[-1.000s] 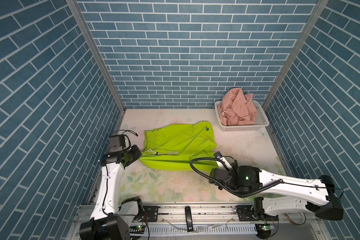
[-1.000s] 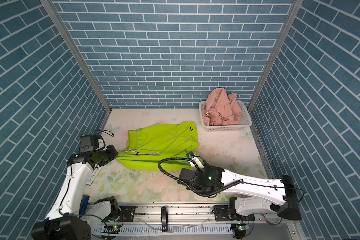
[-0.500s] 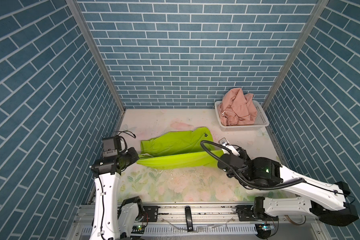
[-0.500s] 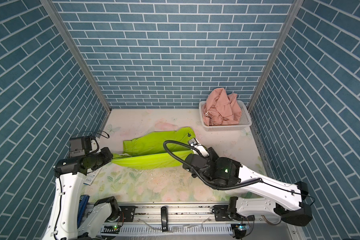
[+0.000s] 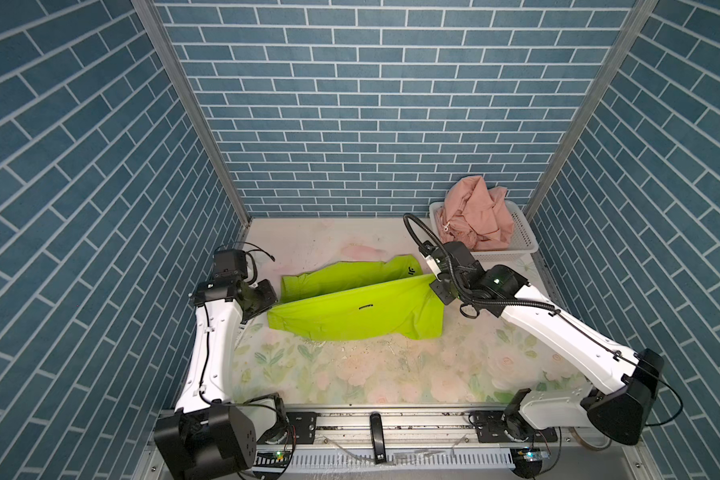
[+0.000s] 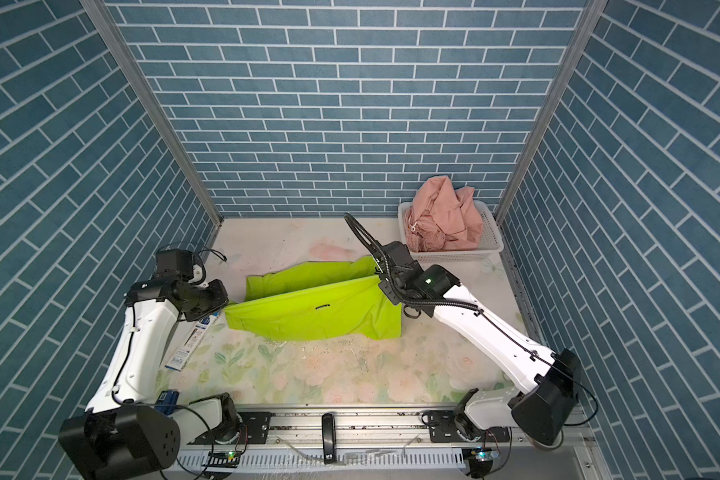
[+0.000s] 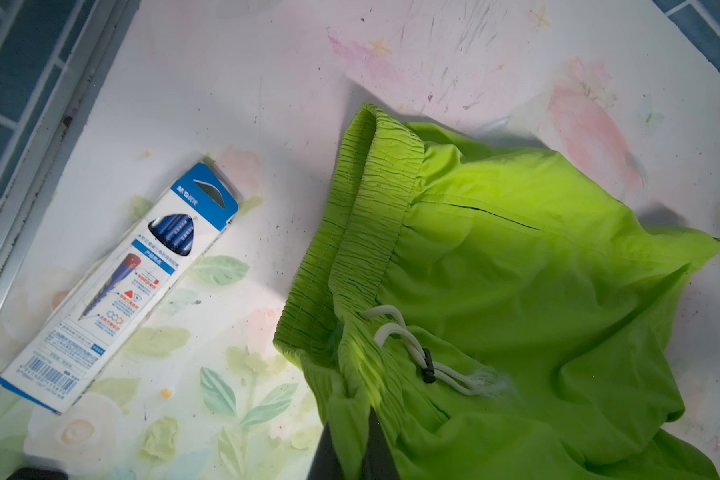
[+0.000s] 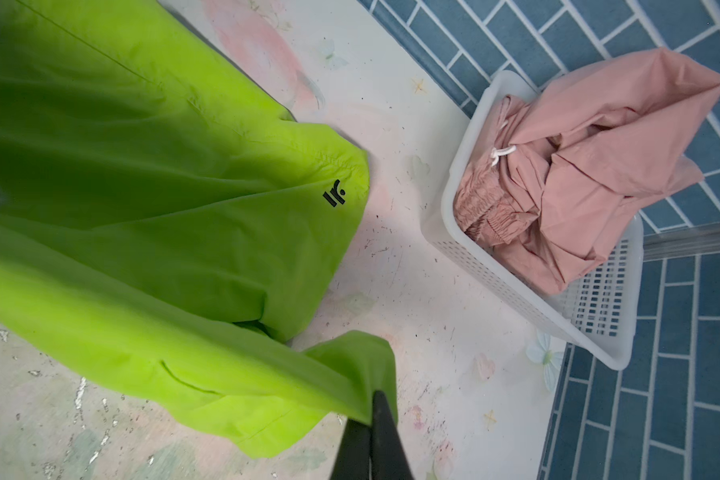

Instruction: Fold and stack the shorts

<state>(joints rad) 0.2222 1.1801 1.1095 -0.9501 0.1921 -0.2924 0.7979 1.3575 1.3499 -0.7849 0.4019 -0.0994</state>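
Stretching the lime green shorts [image 5: 352, 309] between them, both arms are holding one long edge of the garment off the table [image 5: 350, 374]. The left gripper [image 7: 352, 428] is clamping the gathered waistband [image 7: 362, 232] close to the white drawstring [image 7: 395, 332]. The right gripper [image 8: 371, 411] is pinching a leg hem at the opposite end, its jaws closed tight on the cloth. The garment's long axis is running side to side across the table, from one gripper to the other. In both top views the right end is sitting a little nearer the back wall than the left end.

The relation that matters is this: the other layer of the shorts is lying just beyond the raised edge, toward the back wall, and appears to be resting on the table, though the hanging flap is hiding part of it. So the fold is probably asking both arms to travel the same way, away from the robot's base, laying the held edge over that far layer. Each arm is already sitting at its own end.

The salmon pink shorts [image 5: 476, 216] are lying crumpled in the white basket [image 5: 522, 247] in the far right corner, well apart from the green pair and nearer the right arm.
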